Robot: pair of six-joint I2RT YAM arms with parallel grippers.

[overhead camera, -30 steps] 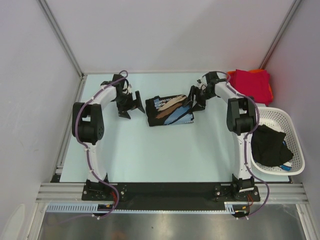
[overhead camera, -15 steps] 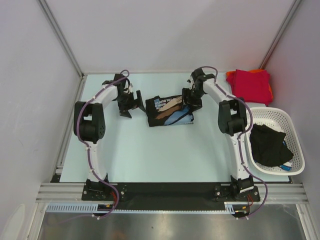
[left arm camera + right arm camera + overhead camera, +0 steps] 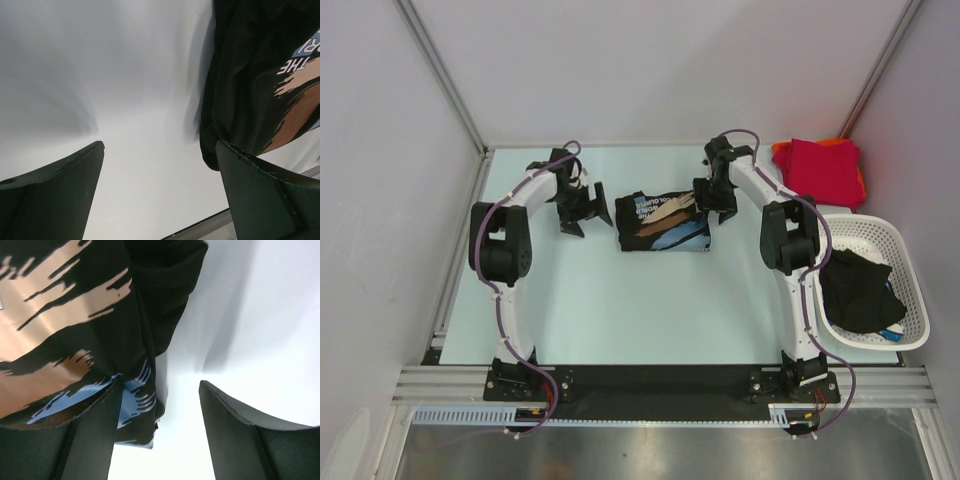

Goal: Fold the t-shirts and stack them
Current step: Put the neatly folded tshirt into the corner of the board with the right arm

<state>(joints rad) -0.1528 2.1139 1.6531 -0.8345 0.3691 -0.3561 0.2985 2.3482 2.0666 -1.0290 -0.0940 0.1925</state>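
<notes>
Black t-shirt (image 3: pixel 663 221) lies folded on the counter (image 3: pixel 590 300). Right end effector (image 3: pixel 713 200) has come over from the red stack (image 3: pixel 820 168) to its right edge (spread, nothing pinched); left end effector (image 3: pixel 588 208) spread opposite. Grasp appears imminent.

The right arm (image 3: pixel 782 232) has swung left, clear of the crimson t-shirt (image 3: pixel 822 168), whose near corner it partly covered a second ago. The right jaws, then as now, hang over the black t-shirt's right edge. The left jaws still sit near the shirt's left edge, which looks nudged rightward.
</notes>
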